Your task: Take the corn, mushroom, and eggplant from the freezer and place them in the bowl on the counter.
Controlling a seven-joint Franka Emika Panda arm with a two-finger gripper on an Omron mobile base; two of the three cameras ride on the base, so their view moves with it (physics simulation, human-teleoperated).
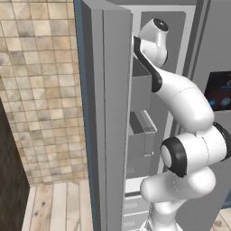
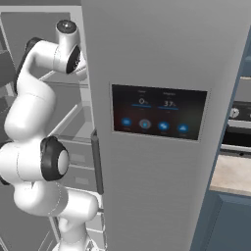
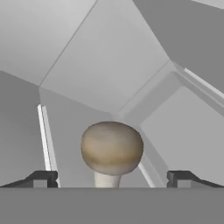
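**Mushroom centred between spread fingers inside the freezer**

Fingers (image 3: 112, 179) frame the bottom of the hand view, their two dark tips standing wide apart with nothing clamped between them. Straight ahead, on the midline between the tips, sits the mushroom (image 3: 112, 148): a rounded tan-brown cap, paler and greyer toward its top, over a short whitish stem that points down toward the camera's lower edge. Its cap is narrower than the gap between the tips, with free space on either side. As I read it, the coming move turns on that alignment: the mushroom lies dead ahead of the fingers and close, so a short straight advance followed by a close should catch it; the cap is round, so no long axis dictates the wrist angle.

Around the mushroom are plain grey freezer (image 1: 113, 113) walls and a shelf with pale edge strips; whether the stem rests on the shelf is hidden.

From the base views, the white arm (image 1: 180, 94) reaches up and into the open compartment past the narrow door, beside grey bins (image 1: 140, 135). A dark control panel (image 2: 159, 112) sits on the neighbouring door.
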